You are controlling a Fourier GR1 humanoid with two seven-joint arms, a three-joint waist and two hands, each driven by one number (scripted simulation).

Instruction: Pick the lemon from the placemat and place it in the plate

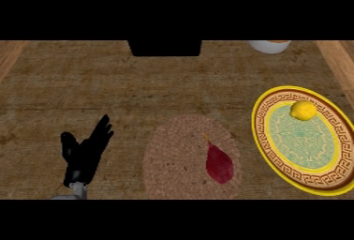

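The yellow lemon (303,110) lies on the upper part of the plate (266,150), an oval plate with a yellow rim, brown patterned band and pale green centre at the right. The round woven placemat (173,154) sits in the middle front; on it lies a dark red leaf-shaped thing (219,163). My left hand (84,154) rests at the lower left, fingers straight and pointing up, holding nothing, well left of the placemat. My right hand does not show.
A black box-like object (165,48) stands at the back centre. A white bowl (269,46) with something orange peeks in at the back right. Wooden edges (339,61) border the counter at both sides.
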